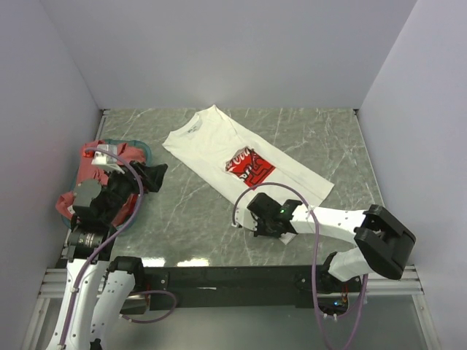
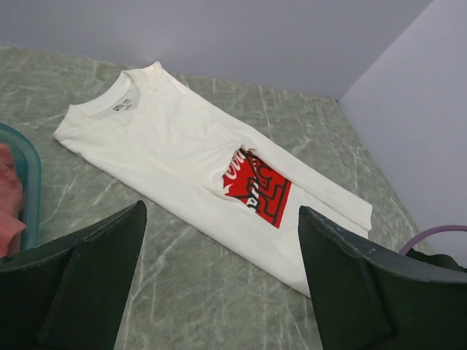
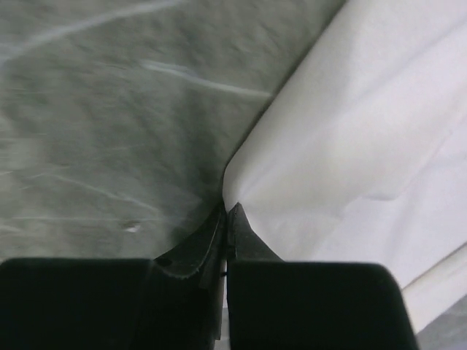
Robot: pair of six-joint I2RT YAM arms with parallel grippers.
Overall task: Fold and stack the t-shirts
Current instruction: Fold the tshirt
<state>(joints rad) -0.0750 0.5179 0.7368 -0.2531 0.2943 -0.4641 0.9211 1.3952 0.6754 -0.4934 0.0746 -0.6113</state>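
Right pincer (image 3: 225, 213) clamps the white tee's (image 1: 211, 146) hem corner, left pincer (image 2: 219, 273) gapes open; that tee seems only part-folded, red tee (image 1: 87, 169) lies in the basket (image 2: 33, 189), nothing stacked.

A robot lab cell: white panels (image 1: 219, 51) box in a marbled table (image 1: 182, 226); left arm (image 1: 84, 292) and right arm (image 1: 336, 222) stand on a rail (image 1: 219, 275).

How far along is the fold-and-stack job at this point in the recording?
Done: the white tee lies flat, apparently narrowed into a long strip with sleeves tucked in. In hand: the right gripper is shut on its near hem corner; the left gripper hangs open, empty. Left: folding the strip crosswise, then the red tee, bunched in the teal basket, and stacking both.
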